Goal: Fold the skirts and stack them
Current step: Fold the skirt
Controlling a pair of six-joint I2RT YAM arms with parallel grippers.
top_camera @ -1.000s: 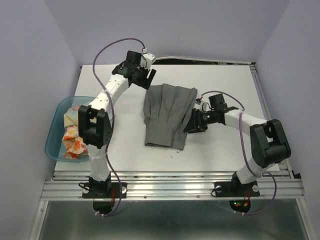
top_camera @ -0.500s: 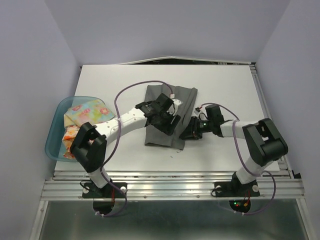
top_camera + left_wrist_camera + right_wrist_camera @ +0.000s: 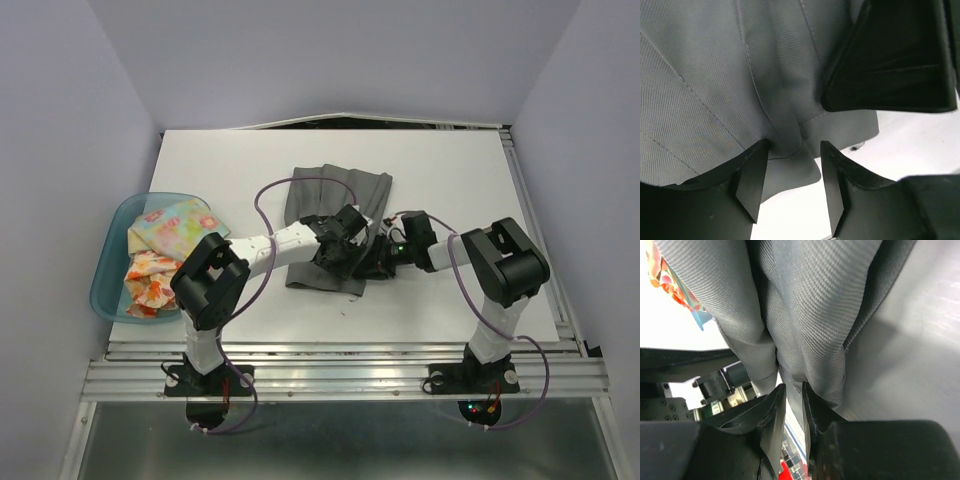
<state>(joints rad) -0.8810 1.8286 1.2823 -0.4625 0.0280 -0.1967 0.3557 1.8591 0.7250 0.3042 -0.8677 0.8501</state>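
The dark grey skirt (image 3: 335,200) lies spread at the table's middle, its near right corner bunched up. My right gripper (image 3: 377,262) is shut on that corner; in its wrist view a fold of the grey skirt (image 3: 810,315) runs down between the nearly closed gripper (image 3: 792,387). My left gripper (image 3: 345,255) sits just left of it, open, its fingers (image 3: 751,180) straddling the skirt's hem (image 3: 790,165) without pinching it; the gripper (image 3: 792,150) hovers over the skirt. The pastel floral skirt (image 3: 175,225) and the white skirt with orange-red flowers (image 3: 150,282) lie in the basin.
A translucent blue basin (image 3: 105,270) stands at the table's left edge. The right gripper's black body (image 3: 890,60) fills the upper right of the left wrist view, very close. Purple cables loop above both arms.
My left arm swung from the table's back down to the skirt's near right corner, its jaws narrowing. My right gripper slid left and closed on the skirt's edge, bunching it.
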